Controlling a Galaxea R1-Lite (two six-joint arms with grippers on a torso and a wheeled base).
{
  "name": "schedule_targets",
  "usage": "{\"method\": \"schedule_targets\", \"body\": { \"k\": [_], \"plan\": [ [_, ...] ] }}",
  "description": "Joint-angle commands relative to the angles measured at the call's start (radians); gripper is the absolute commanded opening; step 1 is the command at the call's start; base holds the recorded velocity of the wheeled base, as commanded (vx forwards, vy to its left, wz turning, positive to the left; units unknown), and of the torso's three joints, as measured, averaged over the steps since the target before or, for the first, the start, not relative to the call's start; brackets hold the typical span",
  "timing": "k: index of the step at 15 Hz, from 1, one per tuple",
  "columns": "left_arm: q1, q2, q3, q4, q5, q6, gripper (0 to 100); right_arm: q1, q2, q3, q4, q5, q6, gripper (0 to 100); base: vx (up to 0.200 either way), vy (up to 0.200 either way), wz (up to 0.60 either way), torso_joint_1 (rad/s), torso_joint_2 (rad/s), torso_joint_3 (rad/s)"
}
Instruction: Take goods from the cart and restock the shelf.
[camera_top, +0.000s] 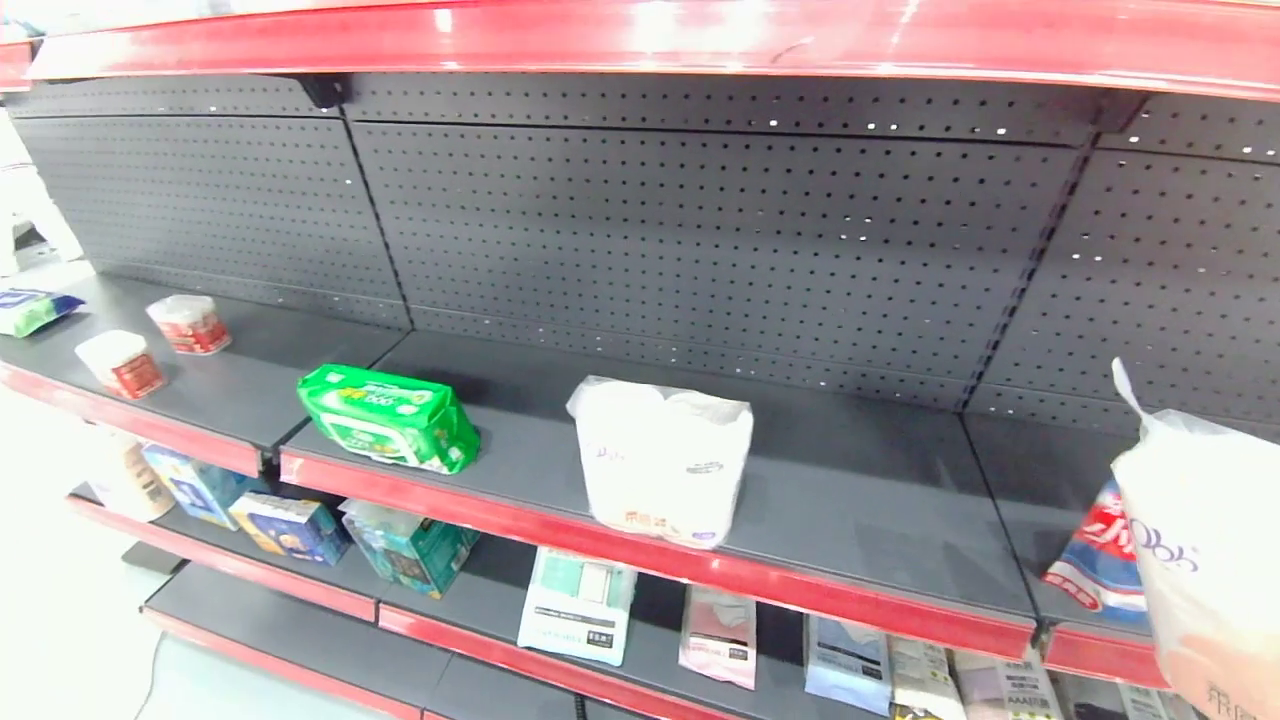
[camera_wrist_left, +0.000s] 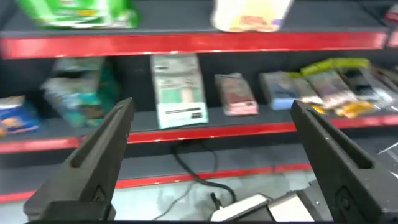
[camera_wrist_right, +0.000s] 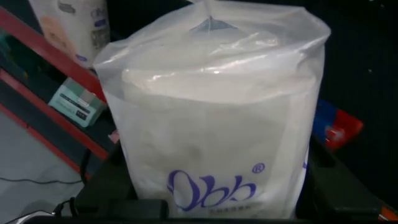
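My right gripper (camera_wrist_right: 217, 177) is shut on a white plastic-wrapped tissue pack (camera_wrist_right: 211, 106), with a dark finger on each side of it. In the head view this tissue pack (camera_top: 1205, 560) hangs at the far right, in front of the middle shelf (camera_top: 860, 500) and a red-and-blue pack (camera_top: 1100, 550). A matching white pack (camera_top: 660, 460) stands at the shelf's front edge in the middle, and a green wipes pack (camera_top: 388, 417) lies to its left. My left gripper (camera_wrist_left: 211, 162) is open and holds nothing, low before the lower shelves (camera_wrist_left: 205, 130).
Two small red-and-white tubs (camera_top: 188, 323) (camera_top: 120, 363) and a blue-white pack (camera_top: 35, 308) sit on the left shelf section. Boxes and pouches (camera_top: 578, 605) line the lower shelf. A cable (camera_wrist_left: 193, 171) lies on the floor. Bare shelf room lies right of the middle white pack.
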Motion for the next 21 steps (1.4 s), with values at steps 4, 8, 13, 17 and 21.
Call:
{"method": "schedule_targets", "body": {
  "k": [4, 8, 13, 17, 21],
  "plan": [
    [0.001, -0.028, 0.003, -0.001, 0.062, 0.041, 100, 0.012, 0.081, -0.059, -0.008, 0.111, 0.007, 0, 0.000, 0.000, 0.00, 0.000, 0.00, 0.000],
    [0.001, -0.028, 0.089, -0.210, 0.181, 0.007, 100, 0.120, 0.251, -0.052, -0.216, 0.131, 0.105, 0, 0.000, 0.000, 0.00, 0.000, 0.00, 0.000],
    [0.001, -0.028, 0.138, -0.297, 0.414, -0.098, 100, 0.127, 0.342, -0.051, -0.258, 0.131, 0.131, 0, 0.000, 0.000, 0.00, 0.000, 0.00, 0.000],
    [0.002, -0.028, 0.138, -0.288, 0.501, -0.097, 100, 0.125, 0.360, -0.059, -0.259, 0.131, 0.138, 0, 0.000, 0.000, 0.00, 0.000, 0.00, 0.000],
    [-0.041, -0.028, 0.138, -0.244, 0.495, -0.066, 100, 0.127, 0.363, -0.060, -0.259, 0.131, 0.138, 0, 0.000, 0.000, 0.00, 0.000, 0.00, 0.000]
  ]
}}
